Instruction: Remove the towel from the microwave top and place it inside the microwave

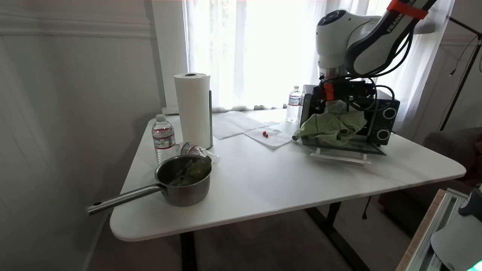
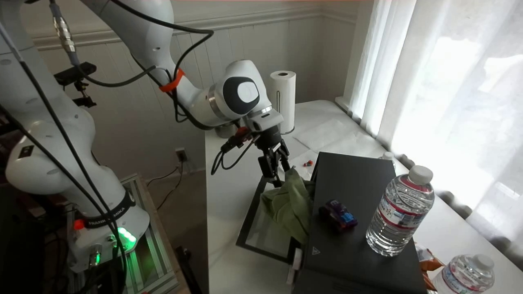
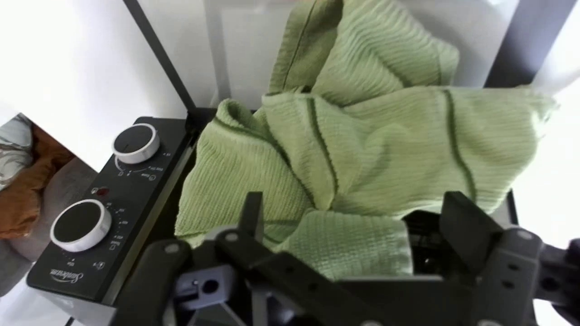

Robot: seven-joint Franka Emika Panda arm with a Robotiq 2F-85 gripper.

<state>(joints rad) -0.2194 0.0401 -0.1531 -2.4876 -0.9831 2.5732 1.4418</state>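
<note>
The green towel (image 1: 331,126) is bunched at the open front of the black microwave (image 1: 384,120). In an exterior view the towel (image 2: 292,204) lies on the lowered glass door (image 2: 265,241) and reaches the microwave's front edge (image 2: 314,196). How much of it lies inside the cavity is hidden. In the wrist view the towel (image 3: 376,149) spreads over the door and across the opening. My gripper (image 3: 355,203) is open, its fingers wide apart, with a towel fold between them but not pinched. The gripper (image 2: 282,175) also shows just above the towel.
A toy car (image 2: 338,214) and a water bottle (image 2: 402,212) stand on the microwave top. More bottles (image 1: 293,103), a paper towel roll (image 1: 194,109) and a steel pot (image 1: 184,188) are on the table. Paper sheets (image 1: 269,139) lie beside the microwave.
</note>
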